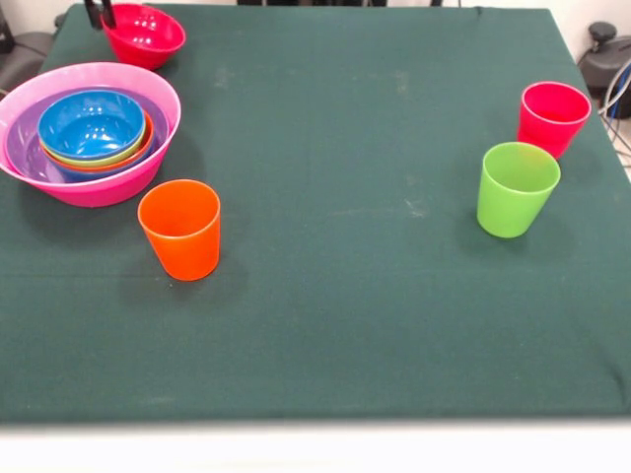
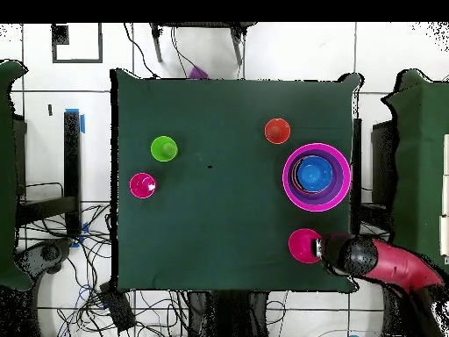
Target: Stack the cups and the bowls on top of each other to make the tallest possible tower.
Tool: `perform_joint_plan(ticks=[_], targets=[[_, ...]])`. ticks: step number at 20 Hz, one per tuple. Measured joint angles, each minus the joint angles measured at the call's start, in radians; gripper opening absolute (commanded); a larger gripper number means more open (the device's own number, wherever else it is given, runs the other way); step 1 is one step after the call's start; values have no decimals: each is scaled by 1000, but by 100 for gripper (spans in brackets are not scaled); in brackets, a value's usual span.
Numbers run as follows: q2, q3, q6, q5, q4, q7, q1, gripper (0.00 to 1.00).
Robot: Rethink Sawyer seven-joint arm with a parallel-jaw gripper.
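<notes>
Gripper (image 1: 100, 13) tips hang at the red-pink bowl's (image 1: 144, 35) left rim, apparently straddling it; whether they clamp it I cannot tell. Beside it, the huge pink bowl (image 1: 148, 180) nests purple, orange, green and blue bowls. Orange cup (image 1: 180, 229) stands near; green cup (image 1: 516, 188) and red-pink cup (image 1: 551, 117) stand well apart.

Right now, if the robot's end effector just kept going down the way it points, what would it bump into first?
Most likely the red-pink bowl. The end effector sits at that bowl's rim in the front view, and the overhead view shows the arm ending beside it. How high it hangs is unclear.
</notes>
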Motion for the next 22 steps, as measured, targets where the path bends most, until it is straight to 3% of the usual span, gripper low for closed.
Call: perform_joint_plan(ticks=[7, 22], targets=[[-45, 92, 150, 26, 2, 0, -99, 0], [-74, 251, 280, 24, 1, -1, -179, 0]])
